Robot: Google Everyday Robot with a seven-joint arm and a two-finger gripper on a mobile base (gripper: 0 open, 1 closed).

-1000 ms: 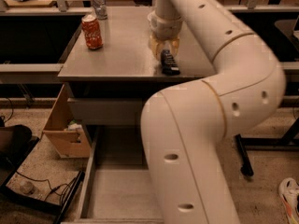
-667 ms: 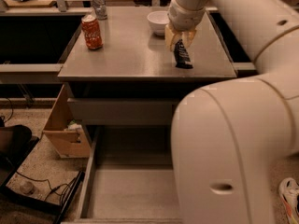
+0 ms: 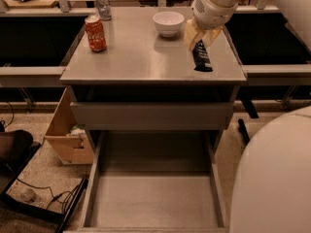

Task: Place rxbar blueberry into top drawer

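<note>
The rxbar blueberry (image 3: 202, 58) is a dark navy bar standing almost upright at the right side of the grey cabinet top (image 3: 141, 57). Its lower end is just at the surface, above its shadow. My gripper (image 3: 201, 37) comes down from the upper right, and its beige fingers (image 3: 191, 34) are closed around the bar's upper end. The lower drawer (image 3: 155, 200) is pulled out wide below and in front of the cabinet, showing a bare grey floor and low side walls.
A red-orange soda can (image 3: 95, 33) and a silver can (image 3: 102, 3) stand at the cabinet top's left, and a white bowl (image 3: 168, 23) at the back middle. A closed drawer front (image 3: 153, 114) sits under the top. There is a cardboard box (image 3: 65, 137) at left and my arm's bulk (image 3: 274, 178) at lower right.
My gripper has moved right across the cabinet top with the bar in it. The bar has come up from lying flat to hanging nearly upright. The arm's bulk has swung to the right.
</note>
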